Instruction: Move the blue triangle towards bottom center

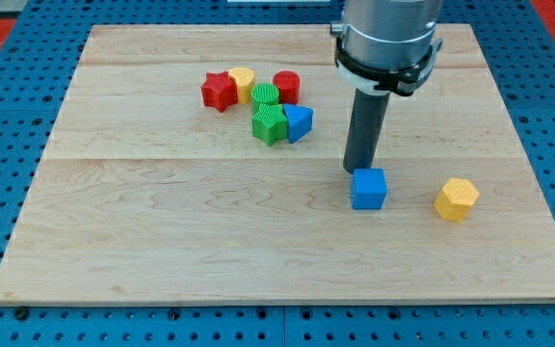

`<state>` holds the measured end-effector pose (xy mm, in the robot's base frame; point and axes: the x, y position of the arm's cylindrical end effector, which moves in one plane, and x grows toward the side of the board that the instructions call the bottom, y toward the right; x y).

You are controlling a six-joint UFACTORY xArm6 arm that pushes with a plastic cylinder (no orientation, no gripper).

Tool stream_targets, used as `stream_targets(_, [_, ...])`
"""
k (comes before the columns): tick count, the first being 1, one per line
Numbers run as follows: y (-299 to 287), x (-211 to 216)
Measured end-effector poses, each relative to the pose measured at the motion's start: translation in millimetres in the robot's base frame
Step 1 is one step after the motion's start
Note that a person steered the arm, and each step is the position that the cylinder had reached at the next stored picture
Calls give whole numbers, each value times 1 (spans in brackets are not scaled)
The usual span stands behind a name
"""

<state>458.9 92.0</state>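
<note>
The blue triangle (300, 122) lies on the wooden board in a cluster at the view's upper middle, touching a green block (270, 125) on its left. My tip (358, 171) is well to the right of and below the triangle, right at the top edge of a blue cube (368, 189). The rod comes down from the arm (387, 39) at the view's top.
The cluster also holds a red star-like block (219, 92), a yellow block (243, 83), a second green block (265, 95) and a red cylinder (287, 87). A yellow hexagonal block (456, 199) lies at the right. The board's bottom edge (287, 301) borders blue pegboard.
</note>
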Motion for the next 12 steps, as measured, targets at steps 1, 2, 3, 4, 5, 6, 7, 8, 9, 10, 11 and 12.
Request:
stream_targets(1, [-13,11])
stream_targets(2, [-13,12])
stream_targets(3, [-35,-49])
stream_targets(4, [-27,-110])
stream_targets(5, [-83,-102])
stream_targets(6, [-104,-45])
stream_targets(7, [-94,-59])
stream_targets(8, [-103,-88])
stream_targets(9, [-65,-95])
stream_targets(10, [-63,-62])
stream_targets(11, [-59,-49])
stream_targets(12, [-43,-75])
